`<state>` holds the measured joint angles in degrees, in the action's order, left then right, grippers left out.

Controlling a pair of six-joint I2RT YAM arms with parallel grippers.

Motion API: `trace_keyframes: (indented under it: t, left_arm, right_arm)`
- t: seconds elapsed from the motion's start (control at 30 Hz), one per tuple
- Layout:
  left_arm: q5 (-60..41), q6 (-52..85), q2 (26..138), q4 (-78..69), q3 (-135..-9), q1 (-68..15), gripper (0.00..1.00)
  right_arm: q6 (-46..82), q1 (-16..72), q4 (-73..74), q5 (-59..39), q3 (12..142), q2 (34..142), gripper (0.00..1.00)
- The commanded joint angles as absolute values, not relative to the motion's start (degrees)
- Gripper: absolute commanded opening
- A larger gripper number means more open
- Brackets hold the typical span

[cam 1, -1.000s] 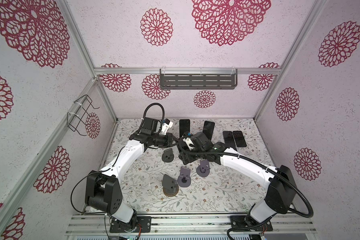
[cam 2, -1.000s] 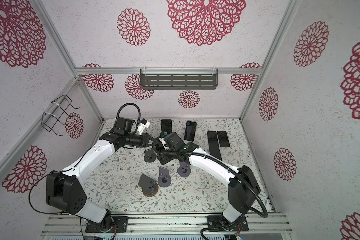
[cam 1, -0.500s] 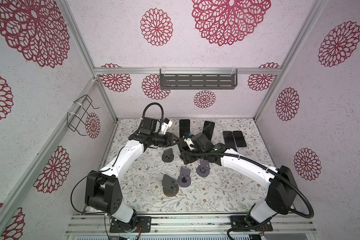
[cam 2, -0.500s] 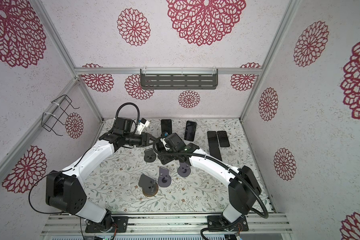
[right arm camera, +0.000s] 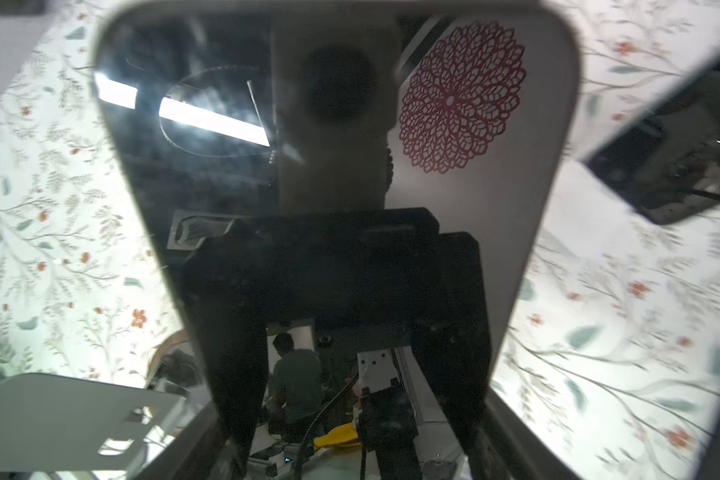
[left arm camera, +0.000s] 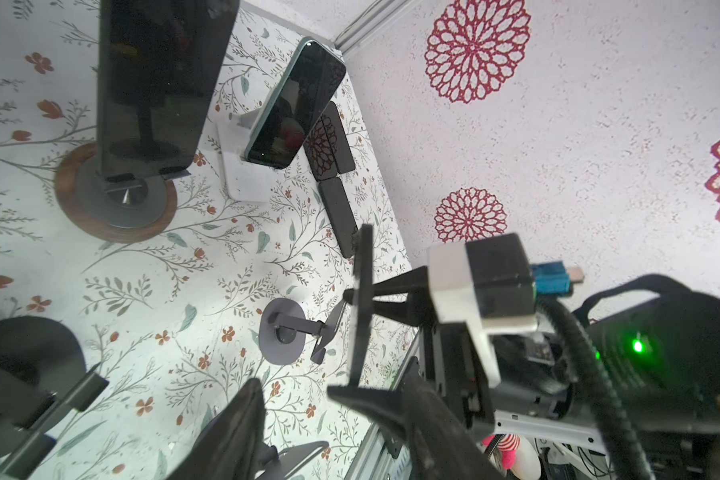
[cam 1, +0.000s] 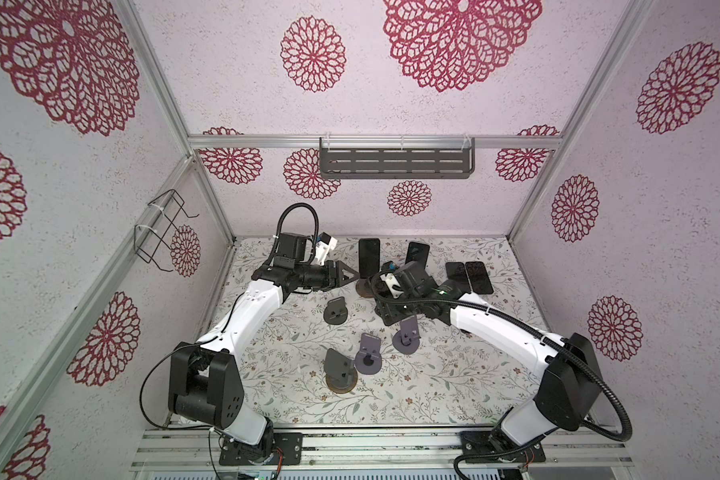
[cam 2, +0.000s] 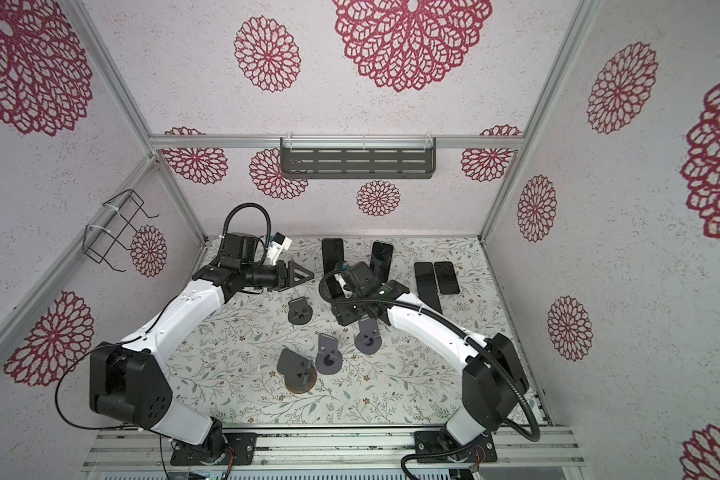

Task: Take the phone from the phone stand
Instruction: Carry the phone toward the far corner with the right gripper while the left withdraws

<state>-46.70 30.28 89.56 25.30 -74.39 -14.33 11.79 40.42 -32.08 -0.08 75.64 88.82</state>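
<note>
Since a second ago the left gripper (cam 1: pixel 350 274) has spread its jaws where it hangs, the arm barely shifted. They now stand apart with nothing between them, tips aimed at the standing phone (left arm camera: pixel 154 83) toward 12 o'clock. The right arm has shifted a little to the right. The right gripper (left arm camera: pixel 337 340) is clamped across the lower end of the phone (right arm camera: pixel 333 166), whose screen faces its wrist camera square on. Seen edge-on from the left wrist, the phone crosses between both fingers. It seems held clear of the table (cam 1: pixel 433 395), just at 10 o'clock of the phone stand (cam 1: pixel 408 328), whose plate is bare. My reading: lift-off is done or all but done. What is left is carrying the phone clear and laying it down, likely by the flat ones at 2 o'clock. Holders: the standing phone rests on a wood-footed stand (left arm camera: pixel 117 203), and a second upright phone (left arm camera: pixel 296 108) leans in a white stand (left arm camera: pixel 242 183) at its 3 o'clock. A bare stand (cam 1: pixel 335 312) sits near centre, with another bare stand (cam 1: pixel 369 353) and a wood-based bare stand (cam 1: pixel 338 363) toward 6 o'clock. A pair of flat phones (cam 1: pixel 458 274) and a third flat phone (left arm camera: pixel 337 212) lie on the table. The wall shelf (cam 1: pixel 395 164) at 12 o'clock and the wire basket (cam 1: pixel 163 232) at 9 o'clock: nothing seen in either.
</note>
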Motion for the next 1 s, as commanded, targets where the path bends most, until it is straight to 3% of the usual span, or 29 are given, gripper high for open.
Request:
trace_keyframes:
  t: [0.0, 0.37, 0.47, 0.53, 0.97]
  left_arm:
    - [-45.01, 30.56, 87.72, 24.52, -74.27, -13.11, 0.57]
    - [-44.69, 29.62, 87.78, 25.42, -74.71, -8.59, 0.58]
    - [-43.96, 29.44, 87.1, 25.52, -74.53, -7.25, 0.58]
    - [-43.31, 28.86, 86.61, 26.05, -74.75, -7.12, 0.58]
    - [-40.3, 26.54, 82.51, 28.5, -75.59, -4.13, 0.59]
  right_arm:
    - [6.33, 35.07, -36.97, 1.29, 79.71, 84.3, 0.56]
    - [-5.79, 9.36, -45.44, -0.37, 78.57, 84.62, 0.4]
    - [-8.02, 3.93, -45.83, 1.81, 77.89, 85.64, 0.23]
    - [-8.17, 1.19, -43.85, 2.6, 75.96, 86.46, 0.0]
    - [-10.3, -6.77, -55.88, 9.5, 82.45, 104.13, 0.0]
